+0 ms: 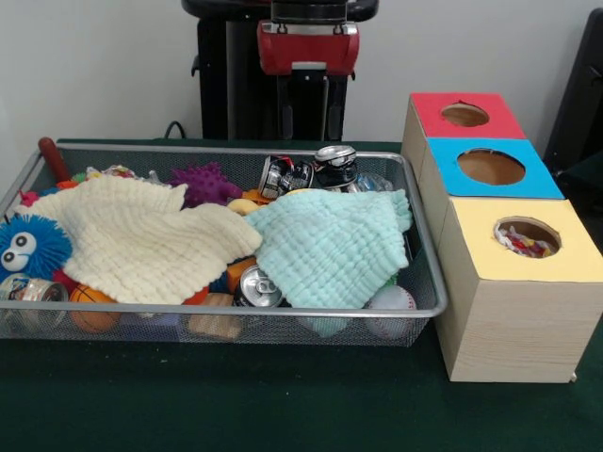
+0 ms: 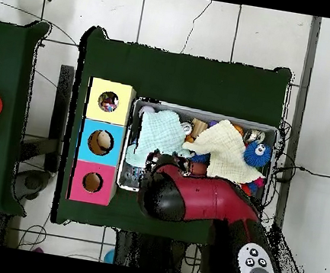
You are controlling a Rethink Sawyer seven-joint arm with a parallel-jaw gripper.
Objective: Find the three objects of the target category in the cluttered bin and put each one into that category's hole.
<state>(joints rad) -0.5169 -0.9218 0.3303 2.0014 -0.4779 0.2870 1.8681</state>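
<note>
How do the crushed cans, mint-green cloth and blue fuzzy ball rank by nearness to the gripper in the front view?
1. Crushed cans, just below the gripper.
2. Mint-green cloth, nearer the camera.
3. Blue fuzzy ball, at the picture's left end.

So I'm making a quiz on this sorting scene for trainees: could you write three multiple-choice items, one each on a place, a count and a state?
1. Where does the mint-green cloth lie in the bin, seen from the front?
A. the end nearest the boxes
B. the end farthest from the boxes
C. outside the bin

2. How many waffle-textured cloths lie in the bin?
A. one
B. two
C. three

3. What shows in the yellow-topped hole?
A. nothing
B. a can
C. something white with coloured patches

Answers:
1 A, it lies at the box end.
2 B, the mint-green one and the cream cloth.
3 C, patterned material shows inside.
</note>
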